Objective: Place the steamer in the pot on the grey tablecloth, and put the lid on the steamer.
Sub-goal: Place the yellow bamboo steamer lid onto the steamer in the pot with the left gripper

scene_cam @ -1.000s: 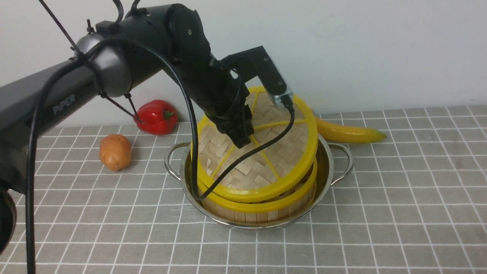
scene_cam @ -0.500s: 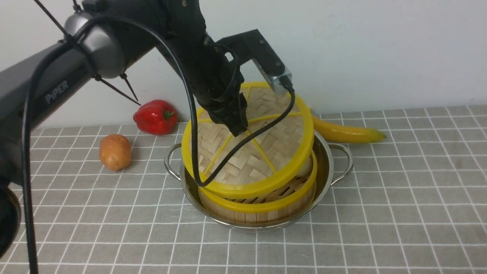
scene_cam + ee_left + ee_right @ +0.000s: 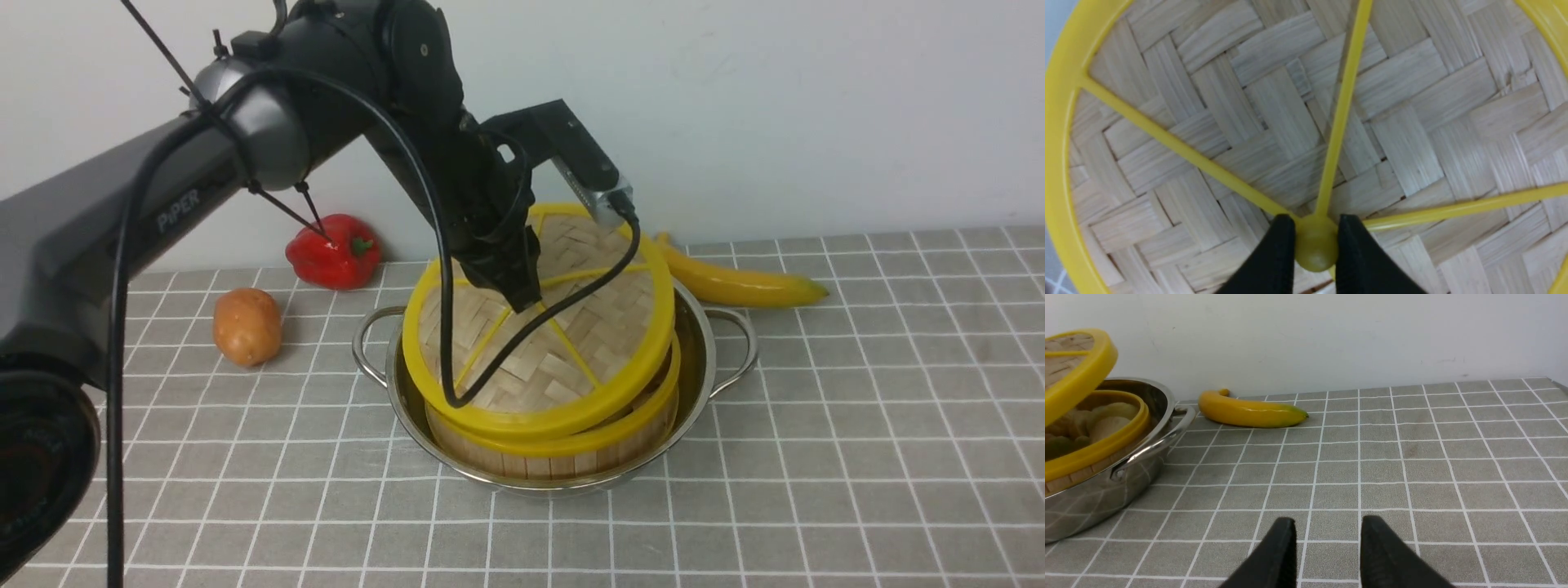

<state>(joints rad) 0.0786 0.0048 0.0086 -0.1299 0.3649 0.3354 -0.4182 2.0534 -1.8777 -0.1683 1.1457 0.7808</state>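
"PiPER" reads in pale letters along the dark left arm [image 3: 178, 210], the only writing to be seen.

The left gripper [image 3: 522, 298] is pinched tight. In the left wrist view its black fingers [image 3: 1280, 249] clamp either side of the yellow centre hub of the flat round woven-bamboo lid with yellow rim and spokes [image 3: 571, 335].

The lid hangs tilted over the wide shiny stainless-steel pot with wire loop handles [image 3: 704, 343]. Its near edge is down on the rim of the round bamboo steamer with the yellow rim [image 3: 563, 464], and its far edge is raised. The right wrist view shows pale buns under that raised side. The steamer sits inside the pot, and the pot stands on the grey tablecloth with white checks [image 3: 857, 408].

Half a second back the lid rode higher, with slats showing in the gap at the front. Now it is lower and that gap has closed.

The right gripper [image 3: 1328, 522] is to the right of the pot, low over the cloth, fingers apart and holding nothing.

A red bell pepper [image 3: 335, 249] and a brown potato [image 3: 246, 325] lie left of the pot. A yellow banana [image 3: 743, 284] lies behind it to the right.
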